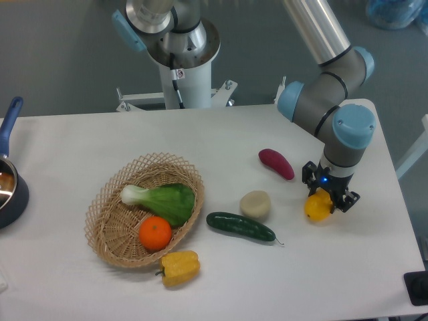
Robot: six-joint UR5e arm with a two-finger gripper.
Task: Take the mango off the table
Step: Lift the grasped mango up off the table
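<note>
The mango (317, 206) is a smooth yellow-orange oval fruit at the right side of the white table (80, 154). My gripper (326, 195) points straight down over it, with its black fingers on either side of the fruit's upper part. The fingers look closed against the mango. I cannot tell whether the mango rests on the table or hangs just above it. The gripper body hides the top of the fruit.
A purple sweet potato (276, 164) lies just left of the gripper. A beige potato (255, 204) and a cucumber (240, 226) lie further left. A wicker basket (107, 207) holds a bok choy (162, 198) and an orange (156, 233). A yellow bell pepper (179, 266) lies in front. A dark pan (8, 187) sits at the left edge.
</note>
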